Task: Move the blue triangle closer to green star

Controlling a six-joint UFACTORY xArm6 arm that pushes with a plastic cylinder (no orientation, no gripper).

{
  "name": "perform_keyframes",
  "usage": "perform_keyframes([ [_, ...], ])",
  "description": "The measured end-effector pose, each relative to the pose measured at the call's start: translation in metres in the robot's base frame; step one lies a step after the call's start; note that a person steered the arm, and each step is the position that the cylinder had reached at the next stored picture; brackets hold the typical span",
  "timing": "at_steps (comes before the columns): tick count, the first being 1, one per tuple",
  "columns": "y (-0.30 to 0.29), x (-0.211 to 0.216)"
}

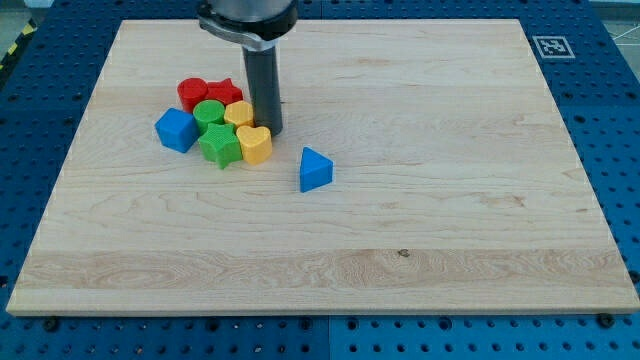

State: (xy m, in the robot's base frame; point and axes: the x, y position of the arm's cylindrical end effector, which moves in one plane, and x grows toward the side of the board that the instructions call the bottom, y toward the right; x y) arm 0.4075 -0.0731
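Note:
The blue triangle [314, 169] lies alone on the wooden board, to the right of a cluster of blocks. The green star [220, 146] sits at the cluster's lower edge, with a yellow heart [256, 143] between it and the triangle. My tip [269, 129] rests on the board just right of the cluster, touching or nearly touching the yellow heart's upper right side. It is up and to the left of the blue triangle, a short gap away.
The cluster also holds a blue cube [176, 129], a green round block [209, 112], a yellow block [239, 113] and two red blocks [193, 92] [226, 92]. The board's [430, 230] left edge lies beyond the cluster. A marker tag [551, 45] is at the top right.

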Motion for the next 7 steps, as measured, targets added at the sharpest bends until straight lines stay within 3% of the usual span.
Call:
perform_keyframes([
  [2,-0.007,0.0],
  [4,0.067,0.0],
  [5,0.085,0.015],
  [7,0.076,0.088],
])
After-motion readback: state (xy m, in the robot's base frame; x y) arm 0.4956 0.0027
